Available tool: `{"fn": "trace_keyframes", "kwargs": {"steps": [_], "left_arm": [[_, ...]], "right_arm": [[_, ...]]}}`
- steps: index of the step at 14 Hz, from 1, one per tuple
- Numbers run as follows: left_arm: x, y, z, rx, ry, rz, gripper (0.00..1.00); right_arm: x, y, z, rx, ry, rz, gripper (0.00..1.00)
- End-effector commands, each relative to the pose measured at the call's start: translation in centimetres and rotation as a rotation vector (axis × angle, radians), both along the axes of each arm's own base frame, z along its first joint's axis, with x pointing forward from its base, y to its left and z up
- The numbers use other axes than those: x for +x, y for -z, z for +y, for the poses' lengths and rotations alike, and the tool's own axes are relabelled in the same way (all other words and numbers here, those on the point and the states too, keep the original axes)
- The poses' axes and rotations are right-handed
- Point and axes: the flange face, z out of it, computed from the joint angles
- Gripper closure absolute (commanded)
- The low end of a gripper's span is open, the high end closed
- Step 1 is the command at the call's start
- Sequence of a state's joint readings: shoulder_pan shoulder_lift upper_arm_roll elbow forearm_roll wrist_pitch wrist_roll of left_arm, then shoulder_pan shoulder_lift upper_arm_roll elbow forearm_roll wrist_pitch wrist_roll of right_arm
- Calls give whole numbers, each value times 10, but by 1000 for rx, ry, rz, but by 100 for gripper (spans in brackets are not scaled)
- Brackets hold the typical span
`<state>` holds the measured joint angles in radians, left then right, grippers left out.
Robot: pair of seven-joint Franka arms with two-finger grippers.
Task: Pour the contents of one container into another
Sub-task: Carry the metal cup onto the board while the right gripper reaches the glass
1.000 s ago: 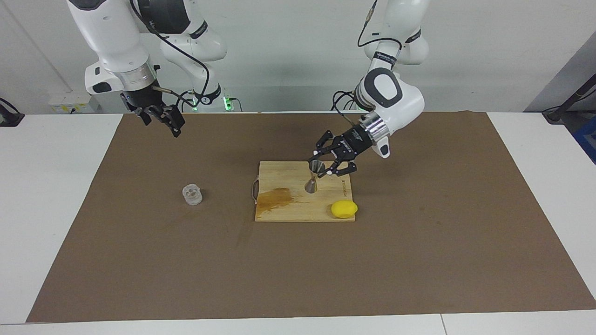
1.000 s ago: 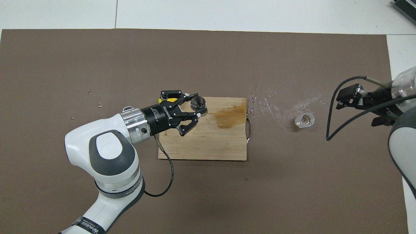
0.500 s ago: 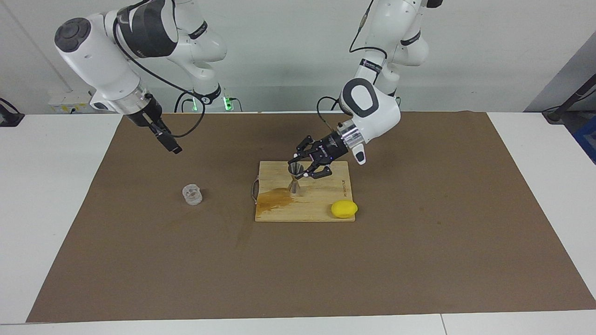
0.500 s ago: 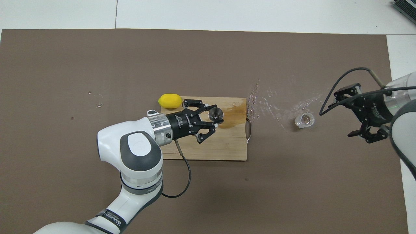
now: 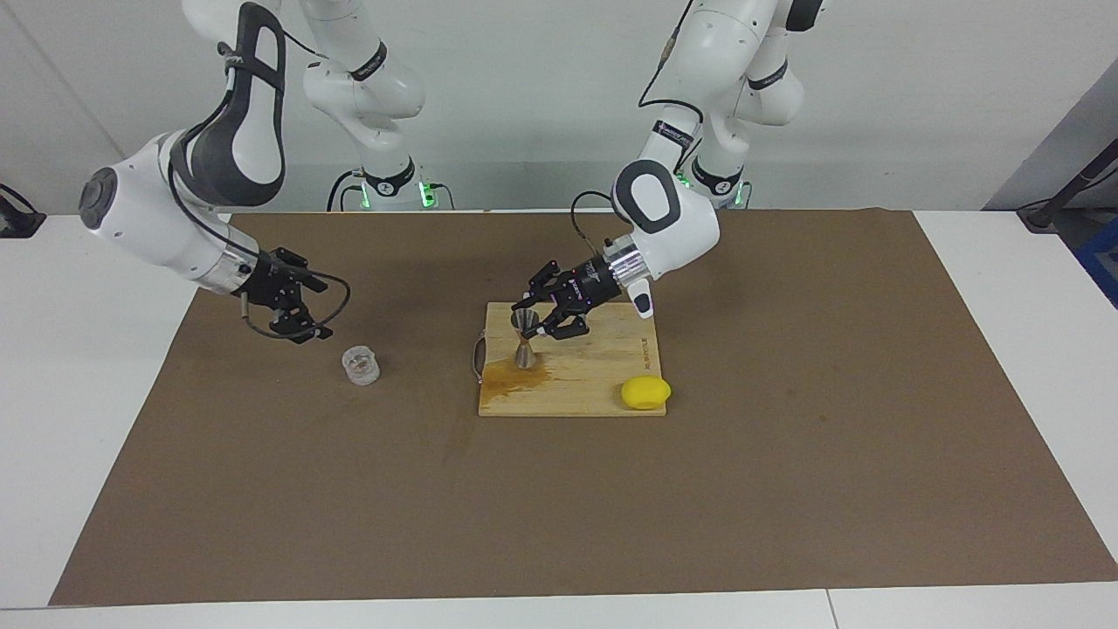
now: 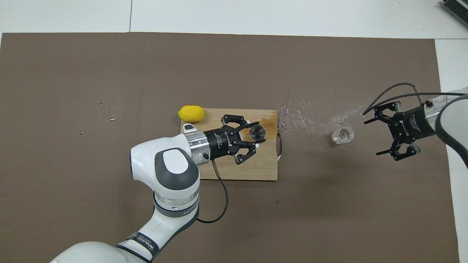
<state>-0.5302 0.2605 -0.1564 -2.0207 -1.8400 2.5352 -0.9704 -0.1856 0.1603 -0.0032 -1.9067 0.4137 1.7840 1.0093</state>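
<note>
Left arm bent low over the wooden cutting board (image 5: 603,371), forearm near level, wrist pointing toward the right arm's end of the table. Left gripper (image 5: 530,321) clamped on the upper cone of the jigger (image 5: 524,342); outer links splay to the sides.

Jigger: small silver-grey metal, hourglass shape, 2 cones joined at a thin waist. Upright, lower cone in the air near an amber wet stain (image 5: 515,376) on the board, near the board's metal handle (image 5: 477,356). Open mouth shows dark from above (image 6: 257,132).

Right arm folded down, elbow high, wrist angled toward the mat. Right gripper (image 5: 295,307) with its jaws spread wide, holding nothing, high over the mat near the tumbler (image 5: 360,365), not touching it.

Tumbler: short clear glass, upright on the brown mat (image 5: 786,489), between the board and the right gripper. Bottom looks faintly amber (image 6: 342,135).

Board: pale bamboo strips, rectangular. Yellow lemon (image 5: 645,392), smooth and oval, at the board corner farthest from the robots, toward the left arm's end. Shiny spill streaks (image 6: 314,113) on the mat between board and tumbler. Matte, paper-like mat over a white table (image 5: 105,367).
</note>
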Motion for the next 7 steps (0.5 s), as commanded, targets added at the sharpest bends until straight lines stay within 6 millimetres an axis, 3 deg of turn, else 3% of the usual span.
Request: {"fn": "trace_keyframes", "kwargs": {"steps": [1, 3, 6, 7], "left_arm": [[-4, 9, -9, 17, -5, -16, 100], [-5, 9, -9, 20, -3, -16, 100], [-11, 12, -13, 49, -7, -19, 100], [-11, 12, -13, 50, -8, -19, 100]], "right_arm": [[9, 34, -21, 73, 22, -33, 0], [15, 55, -23, 78, 29, -27, 0], [22, 106, -39, 168, -7, -38, 0], [25, 115, -41, 159, 1, -54, 0]]}}
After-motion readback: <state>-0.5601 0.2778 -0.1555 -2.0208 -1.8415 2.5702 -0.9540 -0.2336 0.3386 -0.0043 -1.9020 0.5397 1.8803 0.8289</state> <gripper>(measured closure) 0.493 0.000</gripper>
